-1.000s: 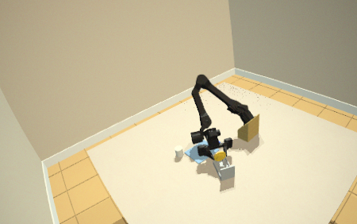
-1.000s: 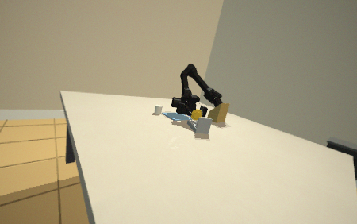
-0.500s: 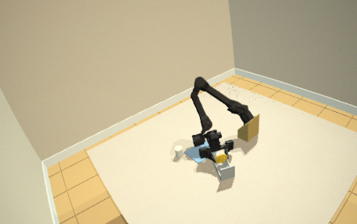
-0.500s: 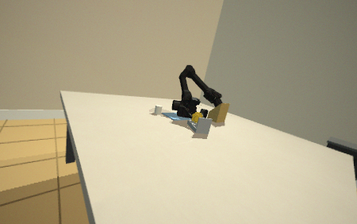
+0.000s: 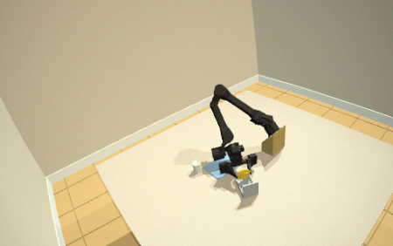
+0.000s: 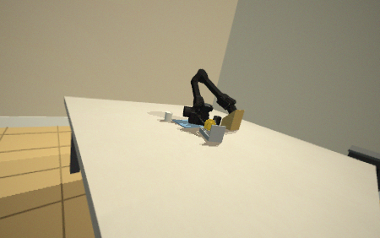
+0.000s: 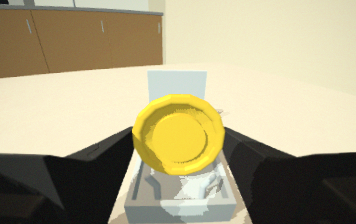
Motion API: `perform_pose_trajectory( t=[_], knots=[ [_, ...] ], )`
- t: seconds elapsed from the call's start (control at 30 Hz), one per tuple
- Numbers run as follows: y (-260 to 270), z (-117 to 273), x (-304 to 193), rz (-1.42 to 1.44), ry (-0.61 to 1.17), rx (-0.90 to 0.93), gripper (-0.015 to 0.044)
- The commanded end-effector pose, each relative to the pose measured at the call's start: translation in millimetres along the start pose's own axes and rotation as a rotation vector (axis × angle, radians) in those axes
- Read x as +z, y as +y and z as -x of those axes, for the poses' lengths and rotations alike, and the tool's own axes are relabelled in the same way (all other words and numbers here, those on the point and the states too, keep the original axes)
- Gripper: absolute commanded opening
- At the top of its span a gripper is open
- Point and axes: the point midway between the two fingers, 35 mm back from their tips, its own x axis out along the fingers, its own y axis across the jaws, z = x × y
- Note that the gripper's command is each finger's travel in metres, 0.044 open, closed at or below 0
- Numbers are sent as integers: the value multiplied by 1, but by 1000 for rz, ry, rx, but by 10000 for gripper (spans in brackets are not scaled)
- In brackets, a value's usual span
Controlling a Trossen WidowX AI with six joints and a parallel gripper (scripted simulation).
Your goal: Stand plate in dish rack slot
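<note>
Wrist view: counter (image 7: 300, 115) carries the dish rack (image 7: 180, 200). Gripper (image 7: 178, 142) is clamped on the plate's (image 7: 177, 134) rim, holding it upright directly above the dish rack, lower edge apparently among the rails. Pickup done; seating, release and withdrawal remain.

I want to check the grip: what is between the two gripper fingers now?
The yellow plate stands upright on edge between the two fingers, held over the grey dish rack; the wrist view shows this.
</note>
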Motion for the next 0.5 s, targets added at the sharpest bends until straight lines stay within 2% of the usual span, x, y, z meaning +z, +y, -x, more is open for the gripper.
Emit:
perform_pose_trajectory(
  t=[0.0,0.1,0.13,0.33,0.47],
  knots=[
    [0,0,0,0,0,0,315],
    [0,0,0,0,0,0,394],
    [0,0,0,0,0,0,400],
    [0,0,2,0,0,1,400],
    [-7,2,44,4,3,8,400]
  ],
)
